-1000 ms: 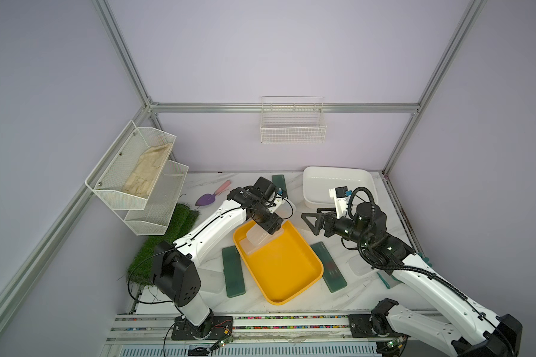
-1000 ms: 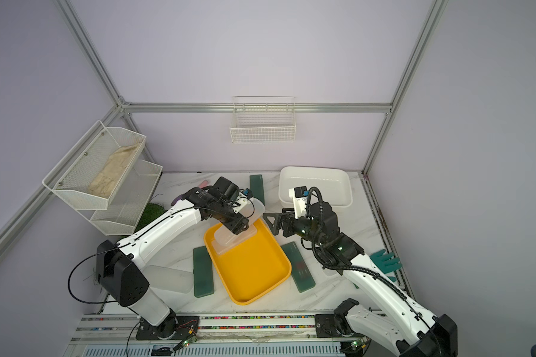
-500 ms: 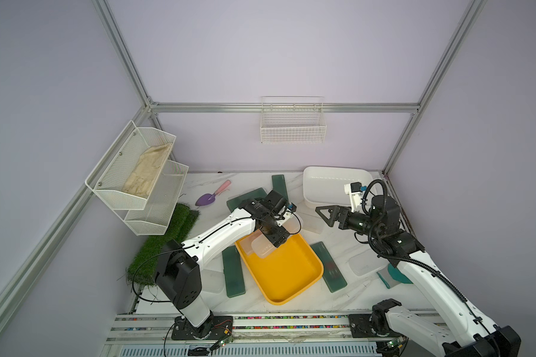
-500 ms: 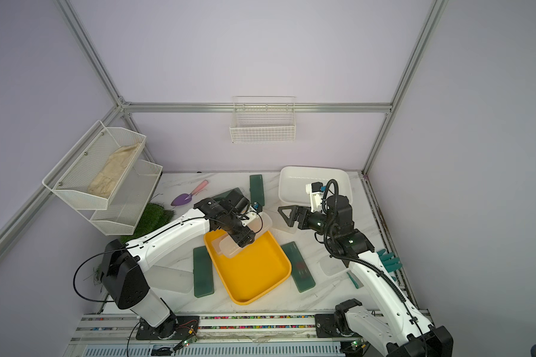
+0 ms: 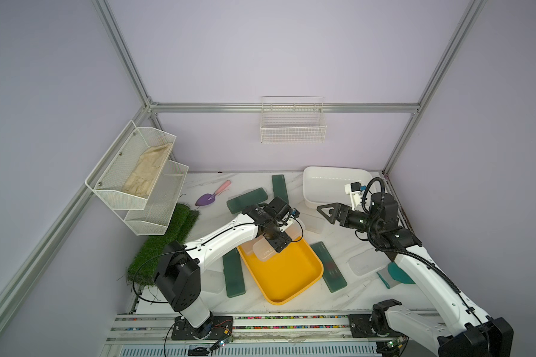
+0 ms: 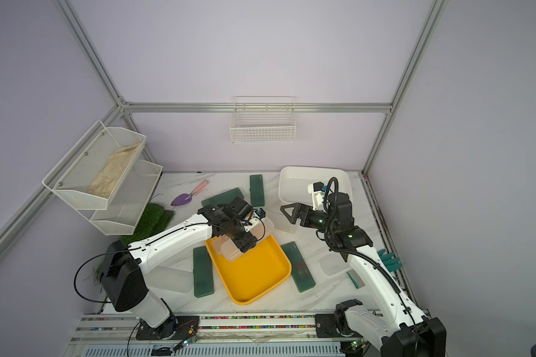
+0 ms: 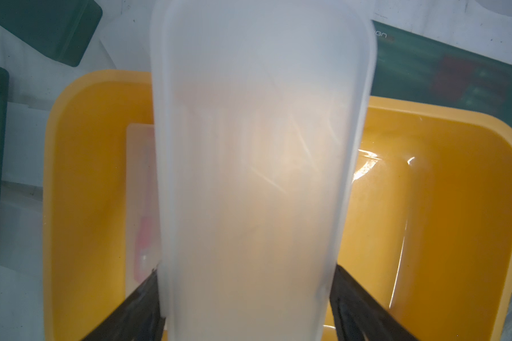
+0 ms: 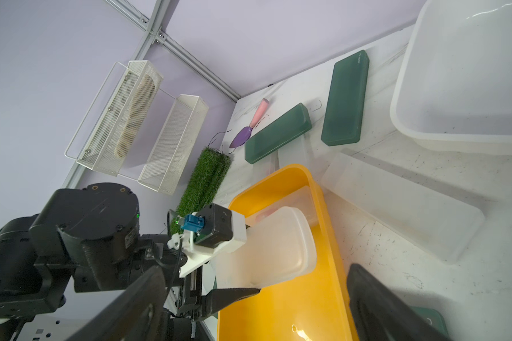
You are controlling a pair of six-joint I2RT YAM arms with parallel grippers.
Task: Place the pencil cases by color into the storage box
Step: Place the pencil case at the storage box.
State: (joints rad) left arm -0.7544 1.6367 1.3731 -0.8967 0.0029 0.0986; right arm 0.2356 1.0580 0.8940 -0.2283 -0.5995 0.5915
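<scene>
Yellow tray (image 6: 254,278) mid-table. Left gripper (image 6: 245,245) over tray's 11 o'clock corner, clamped on frosted clear pencil case (image 6: 231,254), case tilted. Right gripper (image 6: 287,213) at tray's 1 o'clock, jaws spread. Dark green pencil case (image 6: 203,272) flat at tray's 9 o'clock, second dark green case (image 6: 300,270) at 3 o'clock. White bin (image 6: 310,182) farther back at 1 o'clock.

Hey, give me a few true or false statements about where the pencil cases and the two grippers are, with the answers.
1. The left gripper holds a frosted pencil case over the yellow tray. True.
2. The right gripper grips a green case. False: it is open and empty.
3. A second frosted case lies in the tray. True.
4. Green cases sit in the white tub. False: no case shows in it.
5. The purple trowel is in the tray. False: it lies on the table.
</scene>
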